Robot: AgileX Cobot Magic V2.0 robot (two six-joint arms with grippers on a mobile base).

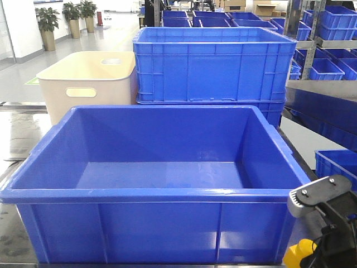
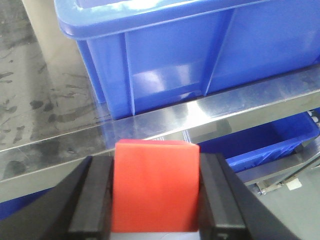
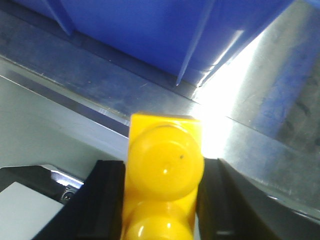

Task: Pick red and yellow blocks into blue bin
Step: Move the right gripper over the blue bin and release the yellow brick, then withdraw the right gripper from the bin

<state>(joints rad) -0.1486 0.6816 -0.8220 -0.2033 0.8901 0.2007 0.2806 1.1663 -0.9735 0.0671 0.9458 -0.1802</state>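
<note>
Left wrist view first: my left jaws are clamped on the red cube point(image 2: 155, 185), one black finger flat against each side. The cube hangs just in front of the steel desk point(image 2: 50, 100), short of its front edge. Ahead of it, the ribbed outer wall of the blue bin point(image 2: 165, 45) stands on the desk.

On the right wrist view, the right jaws hold the yellow brick point(image 3: 165, 170) squeezed between them. Its two round studs face the camera, and the bin's outer wall is just ahead.

On the front camera, my right arm point(image 1: 334, 223) sits low by the bin's near right corner, with a bit of yellow showing beneath it. Both blocks are outside the bin. Behind the bin stand a beige tub point(image 1: 89, 84) and a gridded blue crate point(image 1: 215, 64).
</note>
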